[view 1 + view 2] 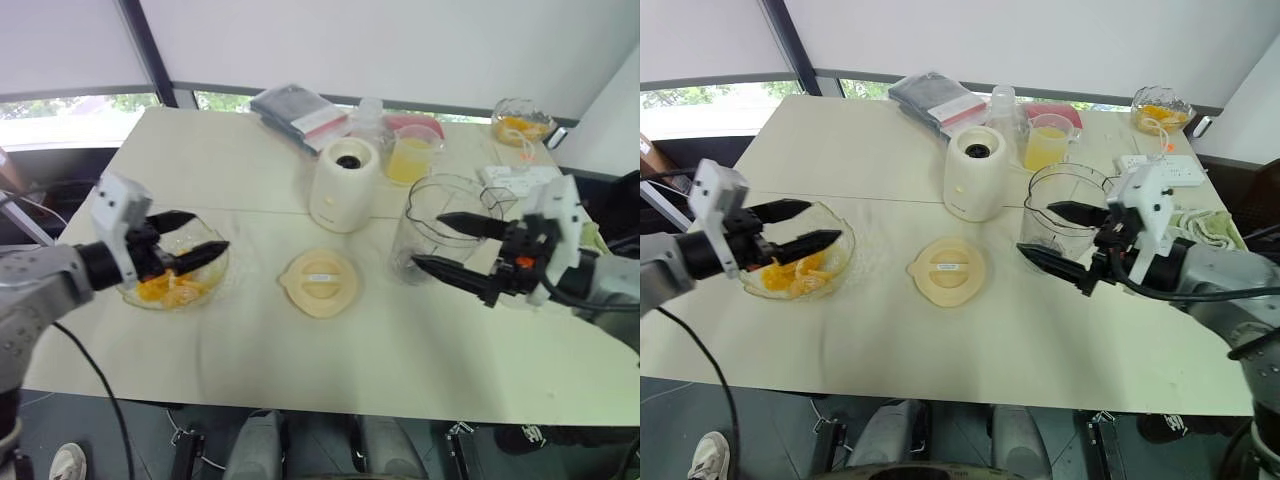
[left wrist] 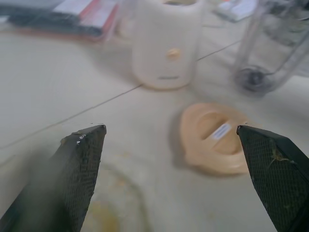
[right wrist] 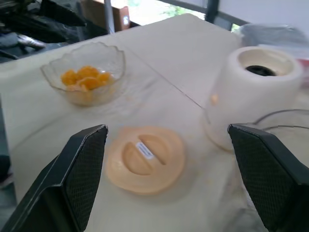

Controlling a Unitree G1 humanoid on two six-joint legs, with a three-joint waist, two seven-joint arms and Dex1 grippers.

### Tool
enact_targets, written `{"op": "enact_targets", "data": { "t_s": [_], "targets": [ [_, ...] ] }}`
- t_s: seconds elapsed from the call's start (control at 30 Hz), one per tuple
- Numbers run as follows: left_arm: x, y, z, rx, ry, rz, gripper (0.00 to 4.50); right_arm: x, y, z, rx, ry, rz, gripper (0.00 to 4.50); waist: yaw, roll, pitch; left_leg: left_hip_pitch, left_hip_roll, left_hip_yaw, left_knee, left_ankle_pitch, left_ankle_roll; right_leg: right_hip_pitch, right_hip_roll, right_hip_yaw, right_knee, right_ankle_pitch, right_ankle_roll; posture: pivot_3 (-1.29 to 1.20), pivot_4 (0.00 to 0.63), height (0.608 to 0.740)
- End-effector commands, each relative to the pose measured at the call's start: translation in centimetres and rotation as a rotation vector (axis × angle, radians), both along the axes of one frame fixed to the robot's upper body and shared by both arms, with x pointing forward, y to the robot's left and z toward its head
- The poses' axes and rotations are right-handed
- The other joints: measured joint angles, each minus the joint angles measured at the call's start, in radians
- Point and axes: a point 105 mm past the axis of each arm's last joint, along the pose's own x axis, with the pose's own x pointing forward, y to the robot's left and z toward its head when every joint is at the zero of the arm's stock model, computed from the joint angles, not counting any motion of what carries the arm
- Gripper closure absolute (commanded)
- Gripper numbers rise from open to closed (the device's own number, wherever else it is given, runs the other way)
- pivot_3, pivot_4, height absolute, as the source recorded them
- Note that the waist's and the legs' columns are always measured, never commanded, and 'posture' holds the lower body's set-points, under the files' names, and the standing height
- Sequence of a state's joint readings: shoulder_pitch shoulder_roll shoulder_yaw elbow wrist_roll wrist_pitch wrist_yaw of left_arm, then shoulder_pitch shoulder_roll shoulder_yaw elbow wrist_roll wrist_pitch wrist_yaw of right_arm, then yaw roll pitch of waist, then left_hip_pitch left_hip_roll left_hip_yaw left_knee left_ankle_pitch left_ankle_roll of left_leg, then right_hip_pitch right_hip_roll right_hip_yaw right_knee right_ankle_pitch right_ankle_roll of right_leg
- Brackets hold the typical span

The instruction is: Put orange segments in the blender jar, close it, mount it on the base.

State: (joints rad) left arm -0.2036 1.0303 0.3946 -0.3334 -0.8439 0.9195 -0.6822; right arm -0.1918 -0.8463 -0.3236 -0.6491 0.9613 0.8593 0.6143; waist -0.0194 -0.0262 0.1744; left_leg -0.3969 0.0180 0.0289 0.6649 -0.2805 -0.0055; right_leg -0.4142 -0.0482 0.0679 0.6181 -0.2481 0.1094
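The orange segments (image 1: 168, 288) sit in a little glass bowl (image 1: 836, 262) on the counter (image 1: 250, 340), right under the left gripper (image 1: 190, 238). Its jaws are wide open with nothing in them, and they hang well above the bowl. I think the pieces are soft and wet. They will squash if pinched hard, and they may slip. A gentle pinch across the fat middle of one piece looks best. The bowl is glass, so a bump could crack it or push it along.

The blender jar (image 1: 440, 225) stands right beside the right gripper (image 1: 452, 245). Those jaws are open wide too and hold nothing. One finger reaches across the front of the jar, and I cannot tell if it touches. The jar is clear plastic, looks light while it is empty, and is smooth, so it could tip or slide. I cannot see its handle well, so a hold around its stiff wall, with one finger on each side, seems the safe way.

The round cream lid (image 1: 320, 282) lies flat on the counter between the two grippers. The base (image 1: 345, 183) stands just beyond the lid, near the jar. It looks heavy and steady.
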Motion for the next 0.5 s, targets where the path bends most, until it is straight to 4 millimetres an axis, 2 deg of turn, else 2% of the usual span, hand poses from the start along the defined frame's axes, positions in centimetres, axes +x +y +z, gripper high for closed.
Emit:
{"op": "enact_targets", "data": {
  "t_s": [0.03, 0.17, 0.27, 0.4, 0.5],
  "targets": [
    [0.0, 3.0, 1.8, 0.048, 0.038, 0.088, 0.0, -0.2, 1.7, 0.8, 0.028, -0.074, 0.041, 0.32, 0.0, 0.001, 0.001, 0.0, 0.0, 0.0, 0.0, 0.0, 0.0, -0.001, 0.0, 0.0, 0.001, 0.0, 0.0, 0.0, 0.15, 0.74],
    [0.1, 5.3, 0.0, -0.026, 0.282, 0.193, 0.0, 0.0, 3.0, -0.1, 0.059, -0.072, 0.052, 0.32, 0.005, 0.0, 0.001, -0.002, 0.0, 0.0, 0.0, 0.0, 0.0, -0.003, -0.001, 0.0, 0.001, 0.0, 0.0, 0.0, 0.15, 0.74],
    [0.3, 5.2, -0.8, -0.045, 0.381, 0.207, 0.0, 0.0, 3.4, -0.3, 0.074, -0.077, 0.046, 0.32, 0.007, 0.0, 0.0, -0.007, -0.001, 0.0, 0.0, 0.0, 0.0, -0.007, -0.001, 0.0, 0.002, 0.0, 0.001, 0.0, 0.15, 0.74],
    [1.9, 5.5, -2.1, -0.069, 0.487, 0.307, 0.0, -0.3, 4.1, -0.6, 0.097, -0.073, 0.048, 0.32, 0.008, -0.003, 0.001, -0.012, -0.002, 0.0, 0.002, 0.0, 0.0, -0.014, -0.002, 0.0, 0.009, 0.001, 0.003, 0.0, 0.15, 0.74],
    [2.7, 4.7, -3.2, -0.076, 0.559, 0.33, 0.0, -0.6, 4.6, -0.9, 0.108, -0.069, 0.045, 0.32, 0.006, -0.003, 0.001, -0.011, -0.003, -0.001, 0.002, 0.0, 0.0, -0.015, 0.001, -0.001, 0.012, 0.002, 0.004, 0.0, 0.15, 0.74]
  ]
}}
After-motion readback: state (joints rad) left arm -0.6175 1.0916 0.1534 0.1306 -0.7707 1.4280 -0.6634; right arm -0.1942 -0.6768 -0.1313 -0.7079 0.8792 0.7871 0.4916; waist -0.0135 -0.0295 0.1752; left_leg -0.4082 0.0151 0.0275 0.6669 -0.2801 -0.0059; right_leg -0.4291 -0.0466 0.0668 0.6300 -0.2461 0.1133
